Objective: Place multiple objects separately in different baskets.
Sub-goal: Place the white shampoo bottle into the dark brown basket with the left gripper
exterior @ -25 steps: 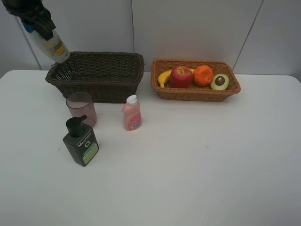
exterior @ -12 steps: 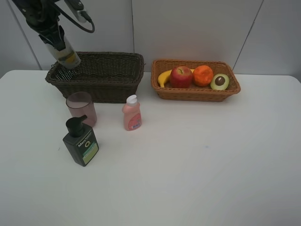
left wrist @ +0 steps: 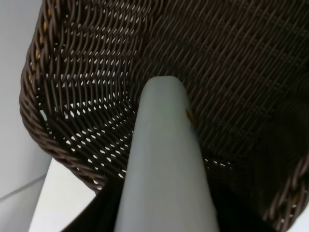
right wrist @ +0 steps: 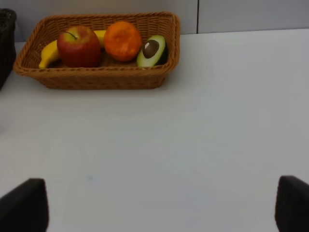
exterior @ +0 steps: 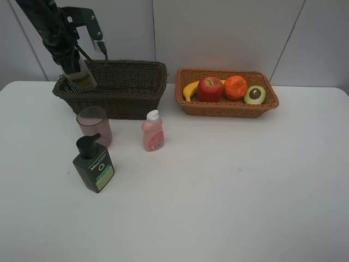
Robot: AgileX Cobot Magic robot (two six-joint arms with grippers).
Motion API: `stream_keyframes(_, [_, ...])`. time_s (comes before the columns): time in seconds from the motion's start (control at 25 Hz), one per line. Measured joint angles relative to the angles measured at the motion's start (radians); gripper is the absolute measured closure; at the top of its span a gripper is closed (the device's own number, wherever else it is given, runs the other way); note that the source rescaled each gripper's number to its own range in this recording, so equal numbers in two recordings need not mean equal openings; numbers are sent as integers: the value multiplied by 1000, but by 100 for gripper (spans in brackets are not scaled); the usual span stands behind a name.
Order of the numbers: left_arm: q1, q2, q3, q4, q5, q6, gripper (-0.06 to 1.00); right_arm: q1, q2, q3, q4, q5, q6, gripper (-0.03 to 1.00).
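**Item in hand.** White plastic shampoo bottle (exterior: 83,80), yellow label patch showing. Clamped in the left gripper (exterior: 71,66) at the upper left of the overhead frame. It is tilted, with its free end dipping past the rim at the left end of the deep dark-brown wicker basket (exterior: 125,103). The left wrist view shows the bottle's pale body (left wrist: 166,164) pointing into the basket's weave (left wrist: 241,72). Whether it touches the floor cannot be told.

**Right gripper** (right wrist: 158,205). Jaws spread wide, nothing between them, hanging over bare white table (exterior: 234,191).

**Shallow orange-tan wicker basket** (exterior: 226,109), upper centre-right. It holds a yellow banana (exterior: 190,89), red apple (exterior: 209,89), orange (exterior: 235,87) and avocado half (exterior: 254,94). These lie side by side, and the fruit sorting looks finished.

**Awaiting sorting, on the table at left of centre.**
- Pink translucent cup (exterior: 94,126), upright, just in front of the dark basket.
- Dark pump bottle (exterior: 94,166), upright, nearer the lower edge.
- Small pink bottle (exterior: 153,132) with white cap, upright, to the right of the cup.

**Step, as judged.** The first toiletry is being delivered into the dark basket, and three more remain.

**Next move, as judged.** Lower the bottle a little further, then let go once it is clear of the rim so it settles inside rather than catching on the edge. After that, lift out and go for the cup, the nearest piece.
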Motion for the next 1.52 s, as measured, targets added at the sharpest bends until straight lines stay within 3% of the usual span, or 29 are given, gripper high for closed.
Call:
stream_keyframes(0.56, [0,34,0,11,-56,11,47,0,0,0,0,0,0,-3])
stream_keyframes(1.52, [0,34,0,39,-61,11,47,0,0,0,0,0,0,-3])
